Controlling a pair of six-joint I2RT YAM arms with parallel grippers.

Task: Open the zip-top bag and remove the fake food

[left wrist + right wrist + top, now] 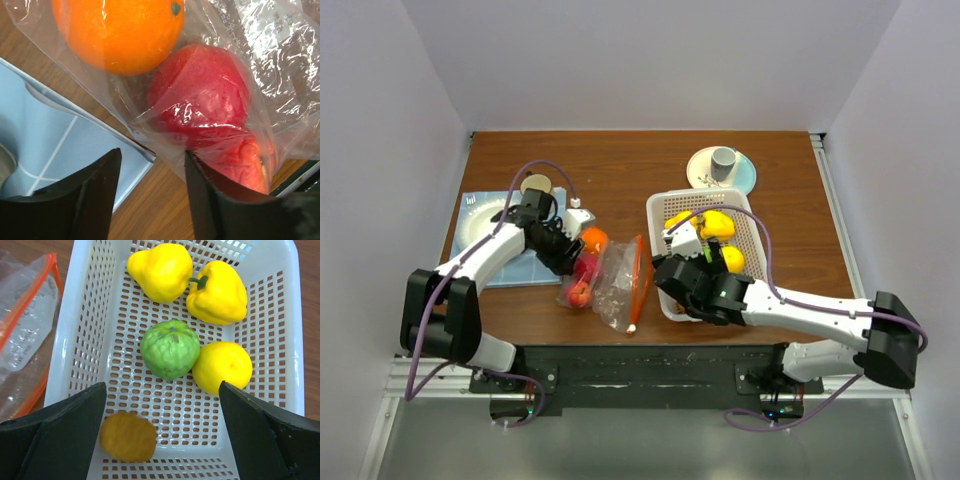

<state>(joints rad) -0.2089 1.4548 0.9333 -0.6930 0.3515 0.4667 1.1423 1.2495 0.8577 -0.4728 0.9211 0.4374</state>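
We reckon the task is a little past halfway. Inside the white basket [65, 340] lie five pieces of fake food: a yellow pear [160, 270] and a yellow bell pepper [217, 292] at its far end, a knobbly green fruit [170, 349] in the middle with a round yellow fruit [222, 367] touching it, and a flat brown piece [127, 436] at the near end.

The right gripper [162, 437] hangs over the near end of the basket. Its fingers are spread wide and nothing is between them.

The zip-top bag [615, 280] lies flat on the table just beside the basket's left wall, with its orange-red zip strip [639, 275] on the edge nearest the basket. From the right wrist view the two sides of the strip look parted, so we judge the bag to be open.

At least three pieces are left in the bag, at the end away from the basket: an orange [117, 32], a red fruit [200, 95] just beside it, and a second reddish piece [245, 160] against that one.

The left gripper [152, 195] sits at that closed end of the bag, on the side away from the basket. Its fingers are apart and grip nothing. One fingertip sits over the bag's edge by the red fruit.

What remains, as we see it, is to get those last pieces out through the mouth.
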